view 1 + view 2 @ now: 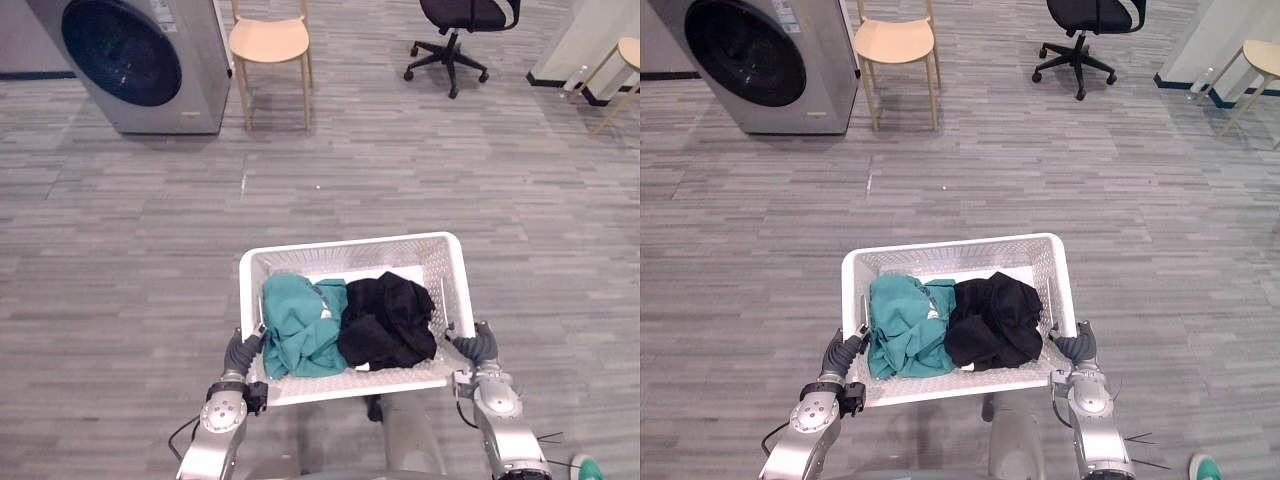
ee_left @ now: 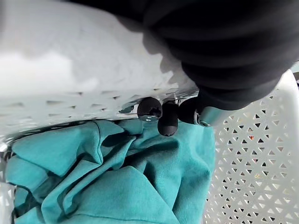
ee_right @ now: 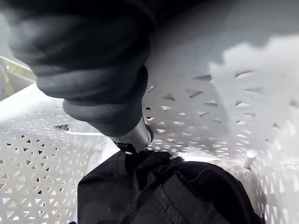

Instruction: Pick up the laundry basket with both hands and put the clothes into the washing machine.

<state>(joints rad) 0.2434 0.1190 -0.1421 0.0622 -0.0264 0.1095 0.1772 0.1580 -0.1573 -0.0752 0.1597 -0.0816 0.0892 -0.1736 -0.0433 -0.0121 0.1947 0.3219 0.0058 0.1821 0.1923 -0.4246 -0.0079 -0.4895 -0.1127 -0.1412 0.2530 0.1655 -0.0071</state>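
The white perforated laundry basket is right in front of me, held at its two short sides. Inside lie a teal garment on the left and a black garment on the right. My left hand grips the left rim; its dark fingertips curl over the edge above the teal garment. My right hand grips the right rim, with a finger hooked inside the wall above the black garment. The washing machine, its round dark door facing me, stands far off at the upper left.
A wooden chair stands just right of the washing machine. A black office chair is at the back centre-right and a wooden stool at the far right. Grey plank floor stretches between me and the machine.
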